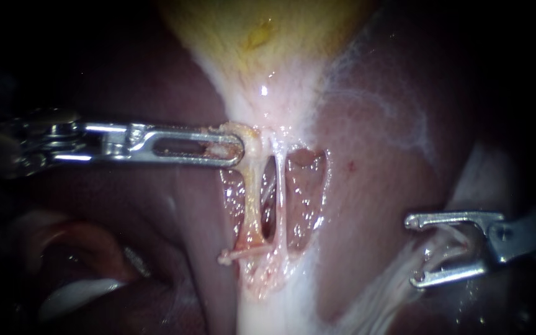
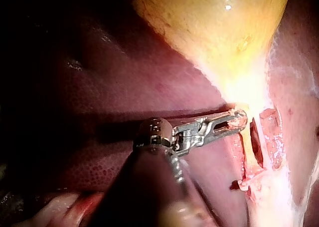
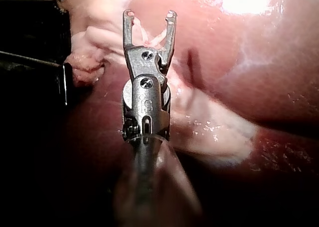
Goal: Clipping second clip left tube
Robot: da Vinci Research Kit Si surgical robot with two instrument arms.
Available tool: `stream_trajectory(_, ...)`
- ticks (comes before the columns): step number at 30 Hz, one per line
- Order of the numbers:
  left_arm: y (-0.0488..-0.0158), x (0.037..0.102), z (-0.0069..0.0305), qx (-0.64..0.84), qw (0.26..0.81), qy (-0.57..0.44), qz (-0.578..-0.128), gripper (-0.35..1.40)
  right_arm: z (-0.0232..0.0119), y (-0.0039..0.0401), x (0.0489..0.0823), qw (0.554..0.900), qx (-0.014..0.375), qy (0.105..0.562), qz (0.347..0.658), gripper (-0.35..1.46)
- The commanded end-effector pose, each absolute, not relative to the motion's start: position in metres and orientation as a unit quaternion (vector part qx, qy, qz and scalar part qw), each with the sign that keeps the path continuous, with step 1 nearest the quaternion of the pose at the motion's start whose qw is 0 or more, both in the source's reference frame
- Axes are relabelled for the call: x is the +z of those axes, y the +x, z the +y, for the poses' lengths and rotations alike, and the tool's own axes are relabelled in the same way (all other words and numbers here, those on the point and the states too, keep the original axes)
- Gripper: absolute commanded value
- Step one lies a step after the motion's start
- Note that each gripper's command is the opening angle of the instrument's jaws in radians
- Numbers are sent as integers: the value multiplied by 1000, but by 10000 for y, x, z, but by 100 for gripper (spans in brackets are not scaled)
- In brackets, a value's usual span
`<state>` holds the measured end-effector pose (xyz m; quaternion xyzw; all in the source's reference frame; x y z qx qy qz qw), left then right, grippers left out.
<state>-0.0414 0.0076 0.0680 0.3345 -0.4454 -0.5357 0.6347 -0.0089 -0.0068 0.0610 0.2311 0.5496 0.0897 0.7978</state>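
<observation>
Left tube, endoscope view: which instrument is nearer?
Left. The left instrument has its jaws shut on the left tube at its upper end, just below the gallbladder. The right instrument, jaws open, sits well off to the view's right, not touching it.

The place was a surgical setting, seen from very close. Wet red-brown liver filled each view, with a yellow gallbladder in two of them, lit narrowly with darkness around. Two slender metal instruments, left and right, reached in, and thin bare tubes stood between their jaws.
</observation>
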Motion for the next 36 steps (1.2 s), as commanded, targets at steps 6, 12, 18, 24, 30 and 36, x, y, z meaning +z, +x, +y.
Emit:
stream_trajectory(6, -405, 674, 78, -534, 634, 338, -445, -35, -67, -89, 610, 798, 90, 231, 550, 50)
stream_trajectory(12, -381, 652, 89, -538, 633, 339, -442, -35, -67, -89, 611, 798, 90, 231, 549, 50)
stream_trajectory(18, -363, 632, 91, -544, 631, 335, -440, -35, -67, -89, 611, 798, 90, 231, 549, 50)
stream_trajectory(24, -358, 631, 91, -543, 630, 336, -441, -35, -67, -88, 611, 798, 91, 231, 549, 50)
stream_trajectory(30, -358, 632, 90, -543, 630, 336, -441, -35, -65, -77, 612, 799, 94, 229, 548, 50)
stream_trajectory(36, -357, 632, 89, -543, 631, 336, -442, -35, -61, -52, 619, 801, 100, 223, 546, 50)
